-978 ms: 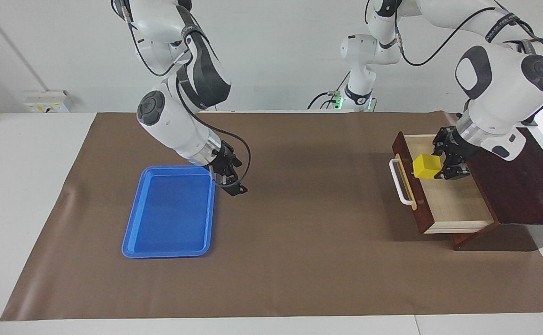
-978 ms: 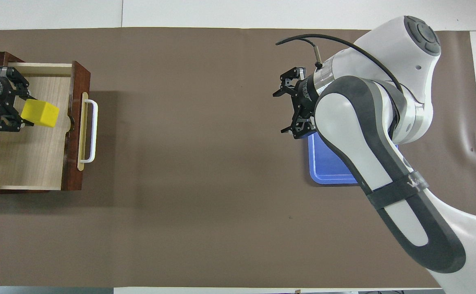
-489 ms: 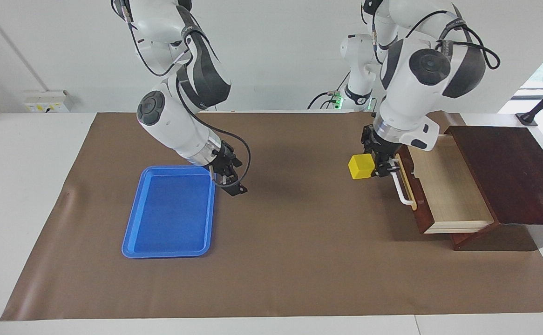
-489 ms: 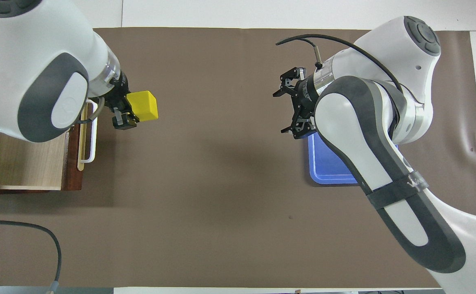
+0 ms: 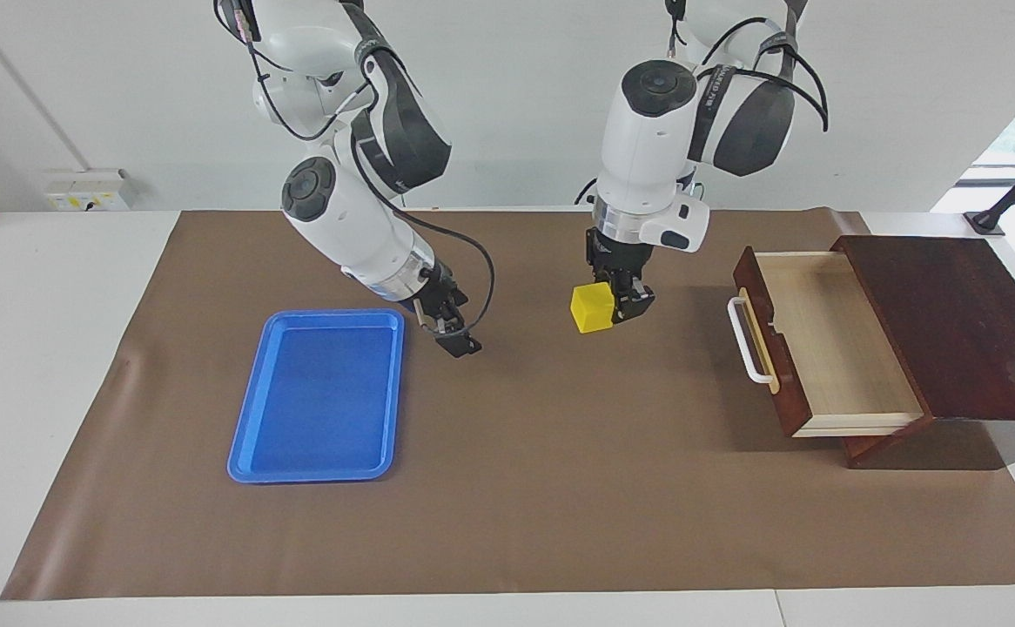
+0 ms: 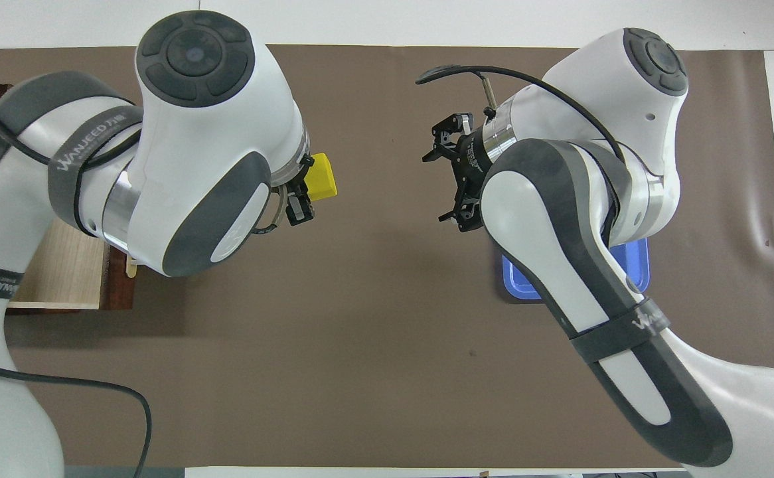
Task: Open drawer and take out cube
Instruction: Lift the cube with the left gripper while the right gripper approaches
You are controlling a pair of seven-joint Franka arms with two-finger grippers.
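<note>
Facing view: the left gripper point(image 5: 609, 306), pinching the yellow cube point(image 5: 591, 307), is carrying it away from the open drawer point(image 5: 830, 340) over mid-mat. The right gripper point(image 5: 451, 329), fingers spread, is edging from the blue tray point(image 5: 319, 394) toward it, suggesting a handover.

**Hidden and cut-off items**

Overhead view: drawer point(image 6: 55, 275) mostly covered by left arm, one corner of light interior visible. Blue tray point(image 6: 636, 269) largely covered by right arm. Cube point(image 6: 322, 176) partly covered by left gripper point(image 6: 302, 192). Facing view: both arms' upper links cut off at top edge.
</note>
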